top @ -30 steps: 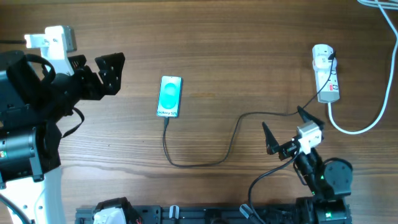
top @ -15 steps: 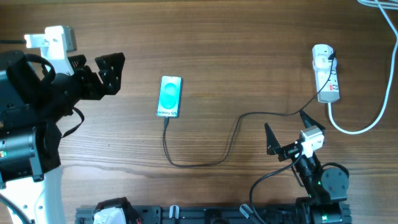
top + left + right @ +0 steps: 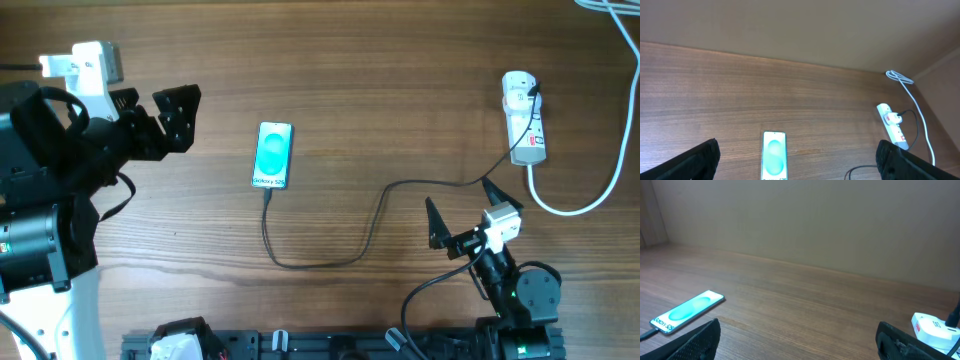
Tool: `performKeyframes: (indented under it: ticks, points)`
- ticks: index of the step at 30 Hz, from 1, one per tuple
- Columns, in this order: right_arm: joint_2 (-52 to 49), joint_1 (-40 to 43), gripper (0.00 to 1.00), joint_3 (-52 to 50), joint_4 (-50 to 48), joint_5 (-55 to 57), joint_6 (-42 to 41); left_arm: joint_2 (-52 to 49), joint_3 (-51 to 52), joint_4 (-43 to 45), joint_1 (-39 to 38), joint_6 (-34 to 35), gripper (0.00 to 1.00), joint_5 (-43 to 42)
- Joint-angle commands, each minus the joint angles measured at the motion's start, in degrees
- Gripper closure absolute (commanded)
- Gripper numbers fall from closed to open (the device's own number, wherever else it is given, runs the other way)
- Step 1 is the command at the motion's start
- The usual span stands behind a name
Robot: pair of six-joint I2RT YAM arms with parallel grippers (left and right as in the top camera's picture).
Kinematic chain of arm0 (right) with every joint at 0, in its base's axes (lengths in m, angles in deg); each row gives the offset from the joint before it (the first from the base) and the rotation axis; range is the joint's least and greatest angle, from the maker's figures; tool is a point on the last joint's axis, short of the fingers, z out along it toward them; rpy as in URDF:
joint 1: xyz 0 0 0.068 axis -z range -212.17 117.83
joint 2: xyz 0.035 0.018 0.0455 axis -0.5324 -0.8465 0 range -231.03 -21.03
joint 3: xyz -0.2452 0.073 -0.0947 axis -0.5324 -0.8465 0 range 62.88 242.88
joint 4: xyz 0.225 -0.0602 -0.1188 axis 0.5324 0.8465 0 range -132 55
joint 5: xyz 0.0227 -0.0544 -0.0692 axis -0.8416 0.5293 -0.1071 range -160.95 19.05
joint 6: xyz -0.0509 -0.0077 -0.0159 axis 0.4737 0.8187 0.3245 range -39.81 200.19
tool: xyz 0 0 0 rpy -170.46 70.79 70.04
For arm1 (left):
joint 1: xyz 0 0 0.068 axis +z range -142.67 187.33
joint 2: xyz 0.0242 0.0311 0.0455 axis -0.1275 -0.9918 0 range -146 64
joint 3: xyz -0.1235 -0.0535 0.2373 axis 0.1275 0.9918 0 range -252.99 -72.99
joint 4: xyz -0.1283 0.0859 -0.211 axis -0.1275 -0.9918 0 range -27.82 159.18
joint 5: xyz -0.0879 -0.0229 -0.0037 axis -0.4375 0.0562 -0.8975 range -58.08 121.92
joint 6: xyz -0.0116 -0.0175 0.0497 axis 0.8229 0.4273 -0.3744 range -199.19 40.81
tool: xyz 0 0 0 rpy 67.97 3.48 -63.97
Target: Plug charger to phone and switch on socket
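Evidently left gripper [image 3: 184, 118], right gripper [image 3: 457, 194] jaws fully wide, gripping nothing

One phone [image 3: 273, 155], one charger [image 3: 265, 220], one socket [image 3: 523, 125], two grippers [image 3: 185, 118] [image 3: 457, 195].

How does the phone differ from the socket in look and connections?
The phone shows a teal screen; the socket is white with red markings. The phone meets only the thin dark charger; the socket also trails a thick white cord. Both lie flat on the table.
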Motion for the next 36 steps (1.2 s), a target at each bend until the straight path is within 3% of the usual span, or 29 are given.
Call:
performKeyframes:
  ticks: [1, 4, 6, 9, 13, 17, 25, 27, 36]
  points:
    - [0.9, -0.42, 0.0, -0.15, -0.09, 0.96, -1.05, 4.7, 1.86, -0.07, 0.09, 0.11, 0.0, 3.1]
    - [0.9, -0.42, 0.0, -0.15, -0.09, 0.94, -1.05, 16.0, 12.81, 1.68, -2.36, 0.09, 0.0, 16.44]
    - [0.9, -0.42, 0.0, -0.15, -0.09, 0.96, -1.05, 23.5, 22.84, 8.35, -5.22, -1.14, 0.0, 20.94]
    - [0.9, -0.42, 0.0, -0.15, -0.09, 0.96, -1.03, 34.32, 39.36, 23.69, -10.05, -10.99, 0.0, 20.72]
    - [0.9, -0.44, 0.0, -0.15, -0.09, 0.96, -1.05, 49.4, 65.05, 48.13, -11.54, -13.46, 0.0, 20.7]
    - [0.9, -0.42, 0.0, -0.15, -0.09, 0.96, -1.01, 56.48, 76.61, 52.83, -11.52, -13.42, 0.0, 20.72]
    - [0.9, -0.44, 0.0, -0.15, -0.09, 0.96, -1.03, 62.62, 83.8, 51.47, -11.32, -13.42, 0.0, 20.94]
    - [0.9, -0.42, 0.0, -0.15, -0.09, 0.96, -1.05, 62.86, 83.8, 48.06, -11.32, -13.42, 0.0, 20.98]
    - [0.9, -0.42, 0.0, -0.15, -0.09, 0.96, -1.03, 62.86, 83.8, 48.22, -11.32, -13.42, 0.0, 21.33]
